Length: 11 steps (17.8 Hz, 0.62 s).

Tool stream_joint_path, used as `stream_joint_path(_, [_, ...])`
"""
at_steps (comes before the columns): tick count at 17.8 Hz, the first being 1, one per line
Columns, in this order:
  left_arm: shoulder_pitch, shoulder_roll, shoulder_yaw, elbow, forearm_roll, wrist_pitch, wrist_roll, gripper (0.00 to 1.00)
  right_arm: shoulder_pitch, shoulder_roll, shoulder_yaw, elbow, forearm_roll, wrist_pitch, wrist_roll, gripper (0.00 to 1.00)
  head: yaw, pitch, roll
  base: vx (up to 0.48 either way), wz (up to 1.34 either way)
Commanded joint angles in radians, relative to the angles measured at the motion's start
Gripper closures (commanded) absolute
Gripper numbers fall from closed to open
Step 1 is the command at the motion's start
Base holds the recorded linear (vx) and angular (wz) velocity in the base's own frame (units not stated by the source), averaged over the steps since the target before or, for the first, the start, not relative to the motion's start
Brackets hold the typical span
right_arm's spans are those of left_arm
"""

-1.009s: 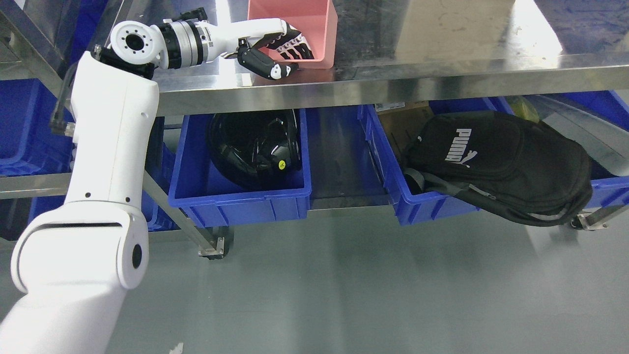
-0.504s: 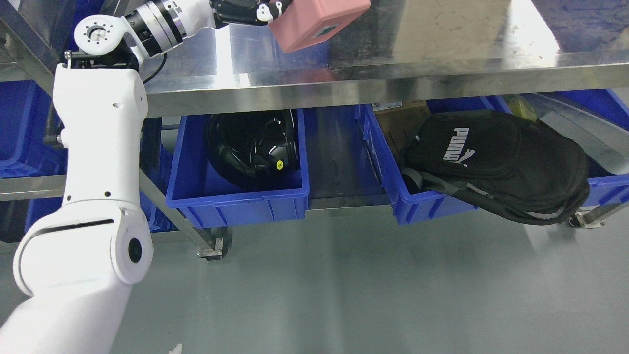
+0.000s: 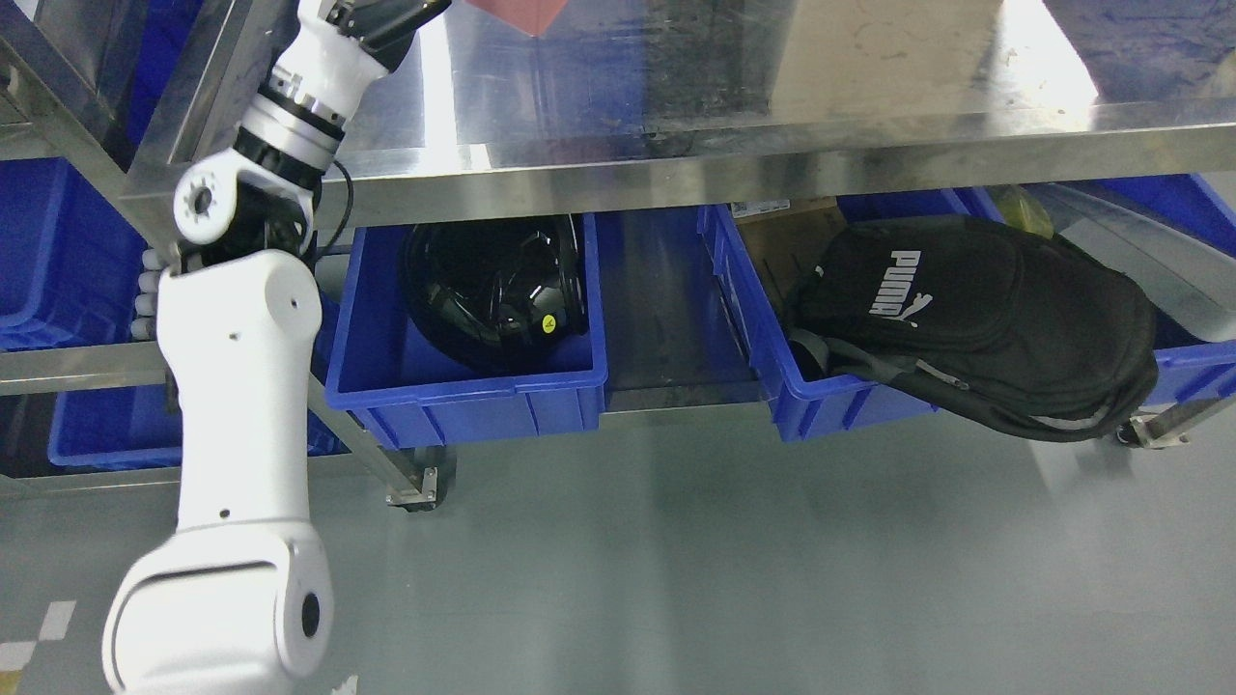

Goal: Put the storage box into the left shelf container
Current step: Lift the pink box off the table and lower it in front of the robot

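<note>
We carry the storage box point(image 3: 512, 13) above the tabletop point(image 3: 772, 87); the left robot hand point(image 3: 386, 14) is mostly cropped, grip unclear. Next, lower it into the left blue container point(image 3: 463, 405).

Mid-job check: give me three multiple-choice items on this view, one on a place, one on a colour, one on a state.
1. Where is the black helmet?
A) on the tabletop
B) in the left blue bin
C) on the floor
2. What colour is the storage box corner at the top edge?
A) green
B) pink
C) yellow
3. How does the black bag sit?
A) fully inside its bin
B) on the floor
C) hanging over the right blue bin front rim
Answers: B, the bin's walls surround it; B, a pink corner shows; C, its end droops past the rim.
</note>
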Motion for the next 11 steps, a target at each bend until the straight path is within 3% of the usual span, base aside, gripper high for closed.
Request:
stream_joint_path(1, [0.330, 0.013, -0.237, -0.536, 0.100, -0.164, 0.165, 0.99, 0.009, -0.017, -0.005, -0.017, 0.002, 0.000, 0.001, 0.00, 0.0000, 0.000, 0.000, 0.000, 0.00])
stream_joint_path(4, [0.445, 0.013, -0.262, -0.536, 0.100, -0.256, 0.164, 0.99, 0.009, -0.017, -0.005, -0.017, 0.002, 0.000, 0.001, 0.00, 0.0000, 0.000, 0.000, 0.000, 0.00])
stream_joint_path(11, [0.592, 0.013, -0.251, -0.536, 0.100, -0.349, 0.171, 0.99, 0.009, -0.017, -0.005, -0.017, 0.002, 0.000, 0.001, 0.00, 0.0000, 0.000, 0.000, 0.000, 0.00])
